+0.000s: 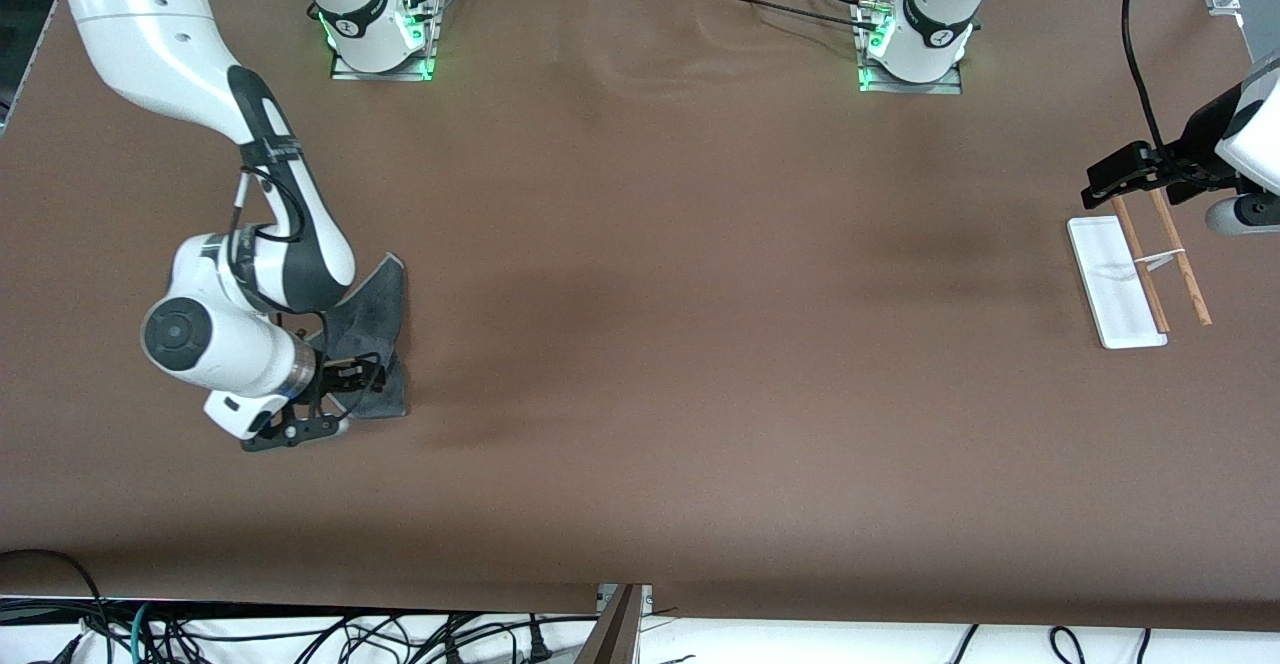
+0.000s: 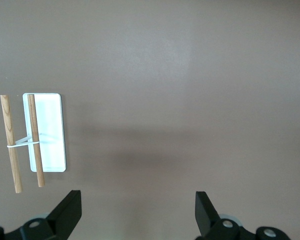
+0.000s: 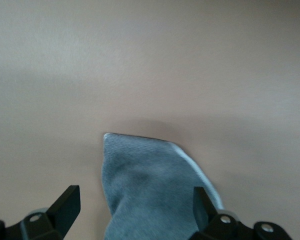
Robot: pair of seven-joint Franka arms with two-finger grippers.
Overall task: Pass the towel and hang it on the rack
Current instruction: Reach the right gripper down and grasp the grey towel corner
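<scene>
Right gripper, jaws spread, hovers over the rumpled dark grey towel; left gripper waits open beside the rack.

The left end effector hangs over bare brown tabletop, fingers spread wide. Near it stands the rack, two wooden rods joined by what looks like a white tie.

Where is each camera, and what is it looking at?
Front view: high across the table, facing both arms; shows the right gripper over the towel, the left gripper by the rack.
Left wrist view: on the left arm, looking down; its open fingers frame the table, rack beside.
Right wrist view: on the right arm, looking down; open fingers above the towel.
Shared: each wrist view's item appears in the front view.
</scene>
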